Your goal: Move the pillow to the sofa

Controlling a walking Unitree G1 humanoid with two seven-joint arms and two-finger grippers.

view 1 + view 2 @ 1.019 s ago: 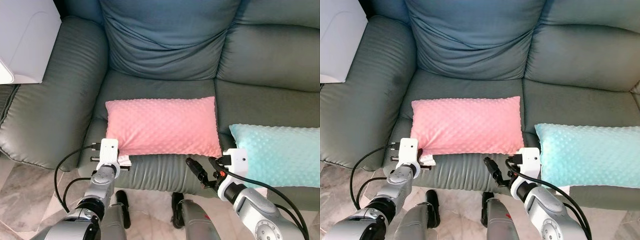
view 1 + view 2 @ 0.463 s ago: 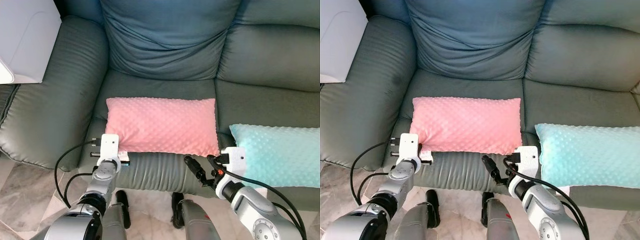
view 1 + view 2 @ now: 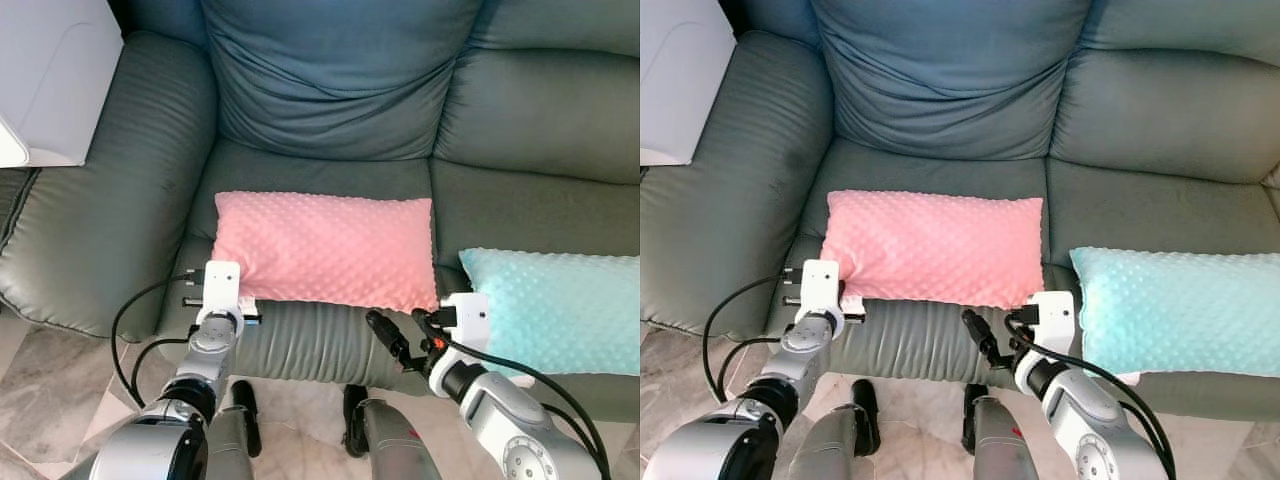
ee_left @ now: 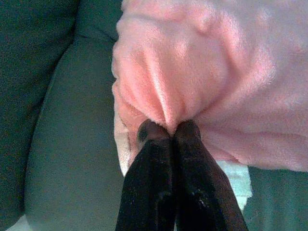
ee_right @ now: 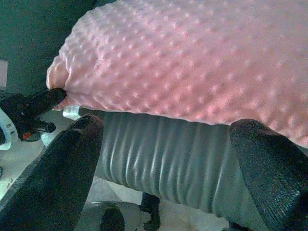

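Your left gripper (image 4: 166, 132), pinching the pink pillow (image 3: 325, 250) corner, has pushed it slightly further back onto the sofa (image 3: 330, 90); right gripper (image 3: 392, 343) edged forward.

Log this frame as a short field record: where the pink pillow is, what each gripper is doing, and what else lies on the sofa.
pillow: pink pillow lies flat on the sofa seat cushion, near its front edge
left gripper: left gripper shut on the pillow's near left corner, fabric bunched between its fingers
right gripper: right gripper open, fingers spread, off the pillow's near right corner, not touching it
other items: teal pillow on the seat to the right; white object beyond the sofa's left armrest
task state: pillow on the sofa, one corner gripped
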